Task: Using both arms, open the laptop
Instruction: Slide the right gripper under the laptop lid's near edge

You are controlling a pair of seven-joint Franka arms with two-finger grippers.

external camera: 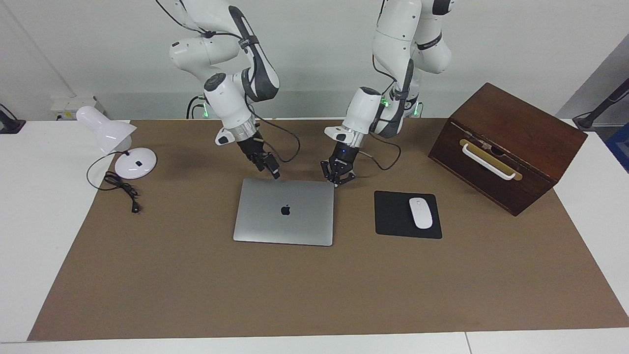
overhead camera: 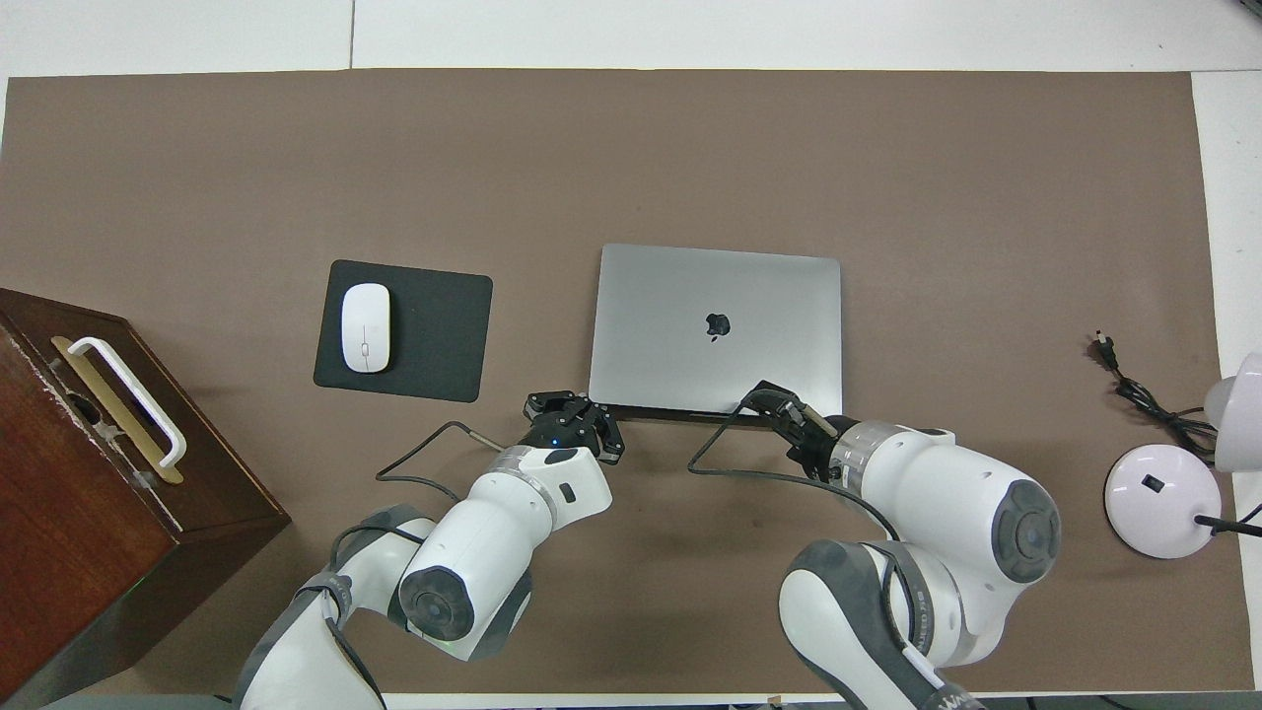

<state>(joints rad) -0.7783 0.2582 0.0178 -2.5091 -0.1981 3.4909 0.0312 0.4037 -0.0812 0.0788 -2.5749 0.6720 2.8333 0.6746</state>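
Centrally on the brown mat of the worktop lies one laptop, lid shut and flat, its dark logo facing up. Its edge nearest the robots is attended by both grippers.

Left gripper: set at the laptop's corner toward the left arm's end of the worktop, on the robots' side; its fingers are spread apart, with nothing between them. Whether they touch the laptop cannot be told.

Right gripper: set at the same edge, toward the right arm's end; its tip meets or overlaps the lid's edge in both views. Whether its fingers are apart or together cannot be told.

Two arms are present, both reaching down to the laptop: the left arm and the right arm.

Beside the laptop, toward the left arm's end, lies one black mouse pad, bearing one white mouse. Further toward that end stands one dark wooden box, with one pale handle on its face.

Toward the right arm's end stands one white desk lamp, its round base on the mat's edge and its black cord trailing loose on the mat, well apart from the laptop.
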